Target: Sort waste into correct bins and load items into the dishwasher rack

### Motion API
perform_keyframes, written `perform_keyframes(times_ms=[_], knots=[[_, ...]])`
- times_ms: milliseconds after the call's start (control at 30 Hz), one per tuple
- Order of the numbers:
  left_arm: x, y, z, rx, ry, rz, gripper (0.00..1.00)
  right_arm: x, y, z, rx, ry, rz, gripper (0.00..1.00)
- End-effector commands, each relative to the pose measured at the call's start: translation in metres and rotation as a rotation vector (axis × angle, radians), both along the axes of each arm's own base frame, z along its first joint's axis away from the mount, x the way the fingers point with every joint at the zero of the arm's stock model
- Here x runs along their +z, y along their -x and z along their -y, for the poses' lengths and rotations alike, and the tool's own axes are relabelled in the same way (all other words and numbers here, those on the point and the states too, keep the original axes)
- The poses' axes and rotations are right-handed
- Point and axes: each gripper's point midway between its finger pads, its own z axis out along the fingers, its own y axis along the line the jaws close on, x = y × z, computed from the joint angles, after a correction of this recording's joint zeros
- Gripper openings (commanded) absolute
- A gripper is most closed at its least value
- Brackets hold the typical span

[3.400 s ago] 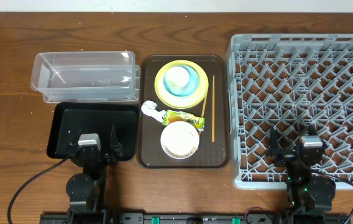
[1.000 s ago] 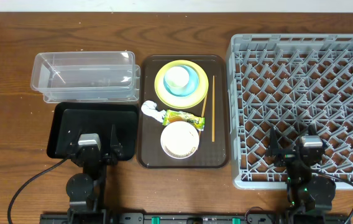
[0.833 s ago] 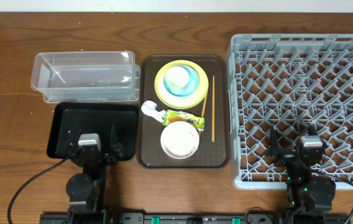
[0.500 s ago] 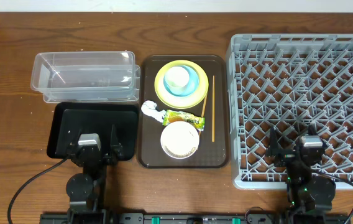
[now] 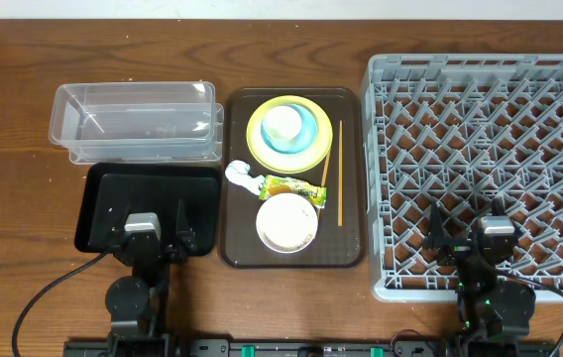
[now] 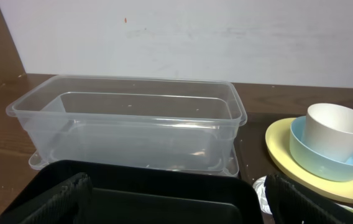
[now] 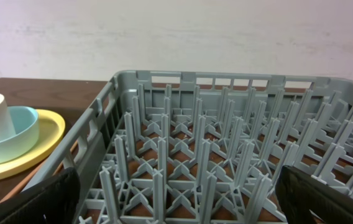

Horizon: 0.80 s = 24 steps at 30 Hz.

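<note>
On the brown serving tray [image 5: 230,250] a small white cup [image 5: 281,123] sits in a light blue bowl [image 5: 302,136] on a yellow plate [image 5: 261,151]. A white bowl [image 5: 286,222] stands nearer, with a crumpled napkin [image 5: 241,177] and a yellow-green wrapper [image 5: 291,186] between them. Two chopsticks [image 5: 339,178] lie at the tray's right. My left gripper [image 5: 149,214] hangs open over the black tray [image 5: 103,198], nothing between its fingers [image 6: 58,199]. My right gripper [image 5: 470,218] is open over the near edge of the grey rack [image 5: 480,119], empty.
The clear tub [image 5: 133,121] stands behind the black tray, its open top facing up [image 6: 127,124]. The rack's upright pegs [image 7: 195,162] rise between my right fingers. Bare wooden table [image 5: 14,198] lies left of the bins.
</note>
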Motion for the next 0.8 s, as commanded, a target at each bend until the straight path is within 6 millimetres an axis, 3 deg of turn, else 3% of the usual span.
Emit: perform_keyframes(times_ms=[0, 633, 767], knots=[[-0.0165, 0.0015, -0.0049, 0.029, -0.01, -0.052, 0.91, 0.0003, 0.0003, 0.0012, -0.004, -0.011, 0.003, 0.99], [-0.0102, 0.0006, -0.0049, 0.029, -0.009, -0.026, 0.91, 0.0003, 0.0003, 0.0012, -0.004, -0.01, 0.003, 0.99], [-0.0116, 0.0008, -0.0048, 0.039, 0.077, -0.026, 0.92, 0.0003, 0.0003, 0.0012, -0.004, -0.011, 0.003, 0.99]])
